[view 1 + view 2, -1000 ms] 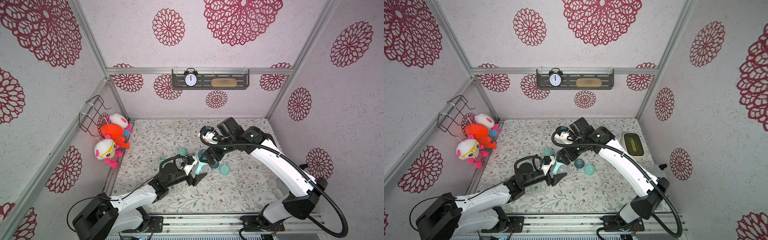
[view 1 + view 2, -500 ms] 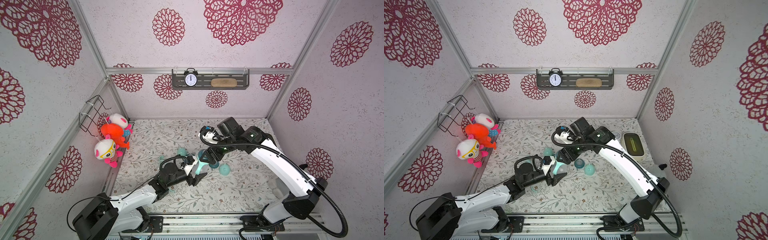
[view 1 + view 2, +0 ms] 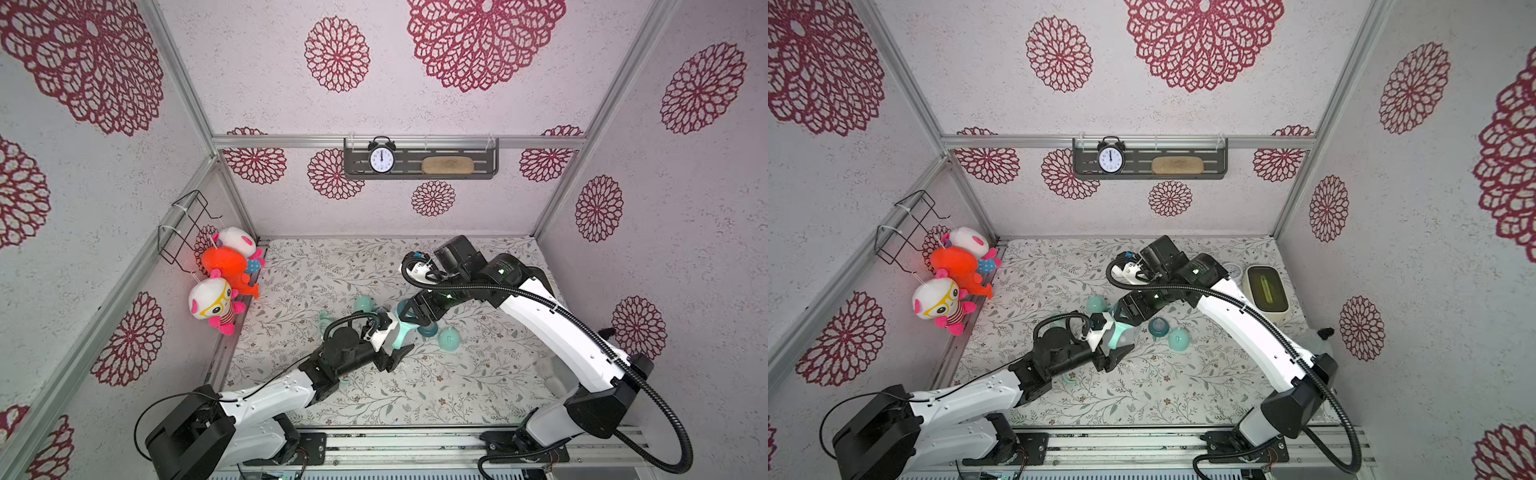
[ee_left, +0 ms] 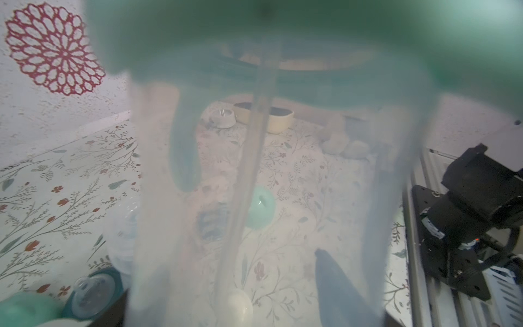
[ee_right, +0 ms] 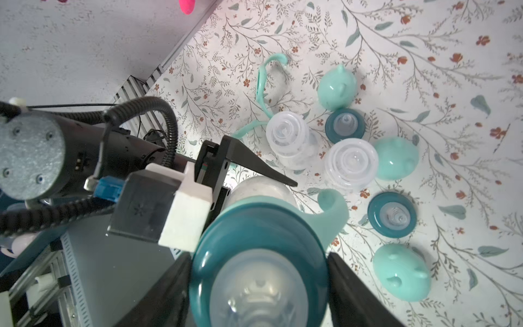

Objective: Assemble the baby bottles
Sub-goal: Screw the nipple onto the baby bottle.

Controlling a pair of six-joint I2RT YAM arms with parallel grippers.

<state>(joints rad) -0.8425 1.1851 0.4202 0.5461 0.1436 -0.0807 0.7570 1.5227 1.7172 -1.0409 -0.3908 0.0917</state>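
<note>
My left gripper [image 3: 390,343] is shut on the clear body of a baby bottle [image 3: 397,332] with mint handles [image 5: 334,209], held tilted above the mat. My right gripper [image 5: 259,283] is over the bottle's top. Its two fingers [image 5: 353,288] press both sides of the dark teal nipple collar [image 5: 260,249]. On the mat stand two more clear bottles [image 5: 287,136] [image 5: 351,161] without collars. Two loose teal collars [image 5: 345,124] [image 5: 392,213], three mint caps [image 5: 336,87] [image 5: 396,158] [image 5: 402,271] and a loose mint handle ring [image 5: 263,85] lie around them.
Plush toys [image 3: 224,282] hang under a wire basket [image 3: 183,224] on the left wall. A cream box [image 3: 1264,291] and a small white round dish [image 3: 1232,272] sit at the mat's right back. A shelf with a clock [image 3: 381,160] is on the back wall.
The right gripper's jaws have narrowed onto the teal collar. Both arms have stayed almost where they were.
</note>
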